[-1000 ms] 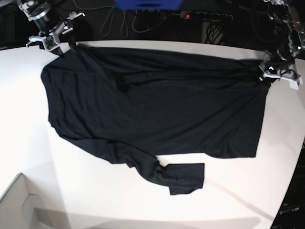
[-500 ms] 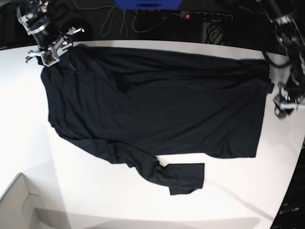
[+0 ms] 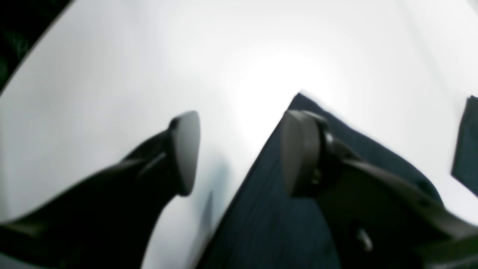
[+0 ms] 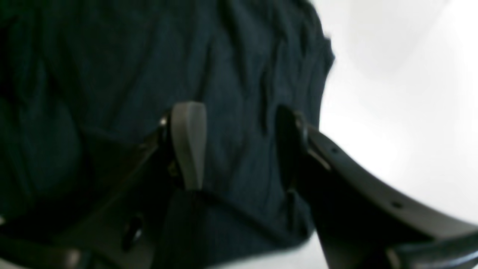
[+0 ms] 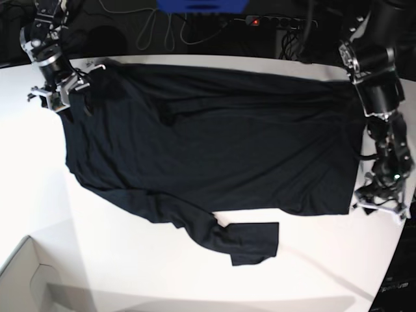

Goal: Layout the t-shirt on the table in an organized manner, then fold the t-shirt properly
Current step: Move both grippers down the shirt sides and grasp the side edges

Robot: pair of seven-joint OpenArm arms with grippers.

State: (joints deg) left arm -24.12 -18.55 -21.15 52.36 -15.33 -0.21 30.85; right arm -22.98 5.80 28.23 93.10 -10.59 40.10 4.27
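Observation:
The black t-shirt lies spread out and wrinkled on the white table, with one sleeve folded over near the front. My right gripper stands at the shirt's far left corner. In the right wrist view it is open, with the dark fabric beneath the fingers. My left gripper is by the shirt's near right corner. Its wrist view shows it open, one finger over the shirt's corner, the other over bare table.
A pale cardboard box corner sits at the table's near left. Behind the table's far edge are cables and a power strip. The table's curved edge runs close behind my left gripper.
My left gripper has let go of the far right corner and travelled down the shirt's right edge to the near corner. My right gripper shifted toward the front and opened wider.

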